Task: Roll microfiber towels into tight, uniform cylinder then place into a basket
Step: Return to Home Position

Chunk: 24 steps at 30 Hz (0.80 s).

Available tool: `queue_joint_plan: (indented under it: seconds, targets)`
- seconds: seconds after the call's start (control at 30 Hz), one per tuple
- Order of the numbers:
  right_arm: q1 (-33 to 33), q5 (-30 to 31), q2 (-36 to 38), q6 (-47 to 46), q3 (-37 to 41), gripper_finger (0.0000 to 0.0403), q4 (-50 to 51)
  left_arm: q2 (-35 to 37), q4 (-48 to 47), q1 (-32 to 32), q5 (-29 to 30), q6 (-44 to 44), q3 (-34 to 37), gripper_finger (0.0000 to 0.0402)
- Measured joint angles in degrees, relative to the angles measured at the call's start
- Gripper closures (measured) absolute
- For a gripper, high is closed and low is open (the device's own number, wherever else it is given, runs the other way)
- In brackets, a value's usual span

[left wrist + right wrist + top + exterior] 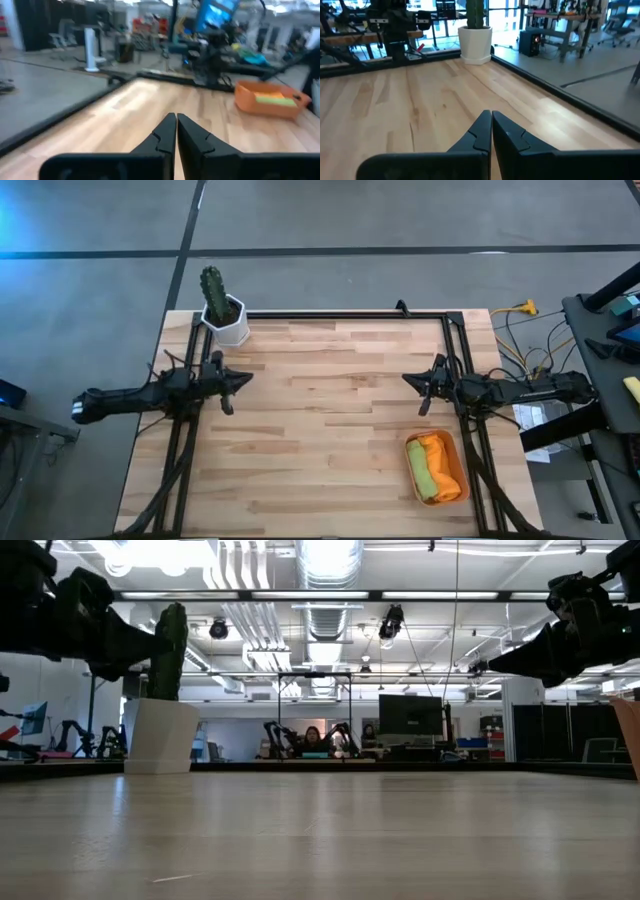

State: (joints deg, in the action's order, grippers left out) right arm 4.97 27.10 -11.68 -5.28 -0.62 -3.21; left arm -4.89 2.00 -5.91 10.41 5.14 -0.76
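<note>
The wooden table (330, 440) is mostly bare between the two arms, and nothing lies between either gripper and the basket (262, 107), which sits at the table's near right corner, just beside the right arm's base. In it the lime green towel (421, 470) lies as a roll along the left side, touching the orange towel (446, 464), which fills the right side. At the far left corner a white faceted pot (230, 326) holds an upright green cactus (212, 284), well apart from the basket and just beyond the left arm. A thin black frame rail (340, 314) runs along the table's far edge and down both sides. Off the right side are loose cables, one with a yellow plug (520, 308). The left gripper (176, 119) hangs above the left half of the table, pointing toward the centre, its two dark fingers pressed together with nothing between them. The right gripper (490, 116) mirrors it above the right half, its fingers likewise closed and empty. The tabletop is pale butcher-block, made of narrow glued strips with a smooth satin finish. The basket is terracotta plastic, shallow, with rounded corners. The towels look soft and matte. The pot is smooth and tapers toward its base. In the low view, people (313, 740) sit at desks far back in the room, beside a dark monitor (410, 715).
</note>
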Motion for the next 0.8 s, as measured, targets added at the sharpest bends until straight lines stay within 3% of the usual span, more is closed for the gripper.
queue_joint_plan:
  seconds: [0.2,0.8]
  targets:
    - [0.0,0.0,-0.1,4.1,0.0,0.0394,-0.2,-1.4,0.2,0.0,-1.4,-1.2,0.4,0.0401]
    - [0.0,0.0,-0.1,0.8,0.0,0.0394,-0.2,-2.4,0.4,0.0,-1.6,-1.4,0.4,0.0401]
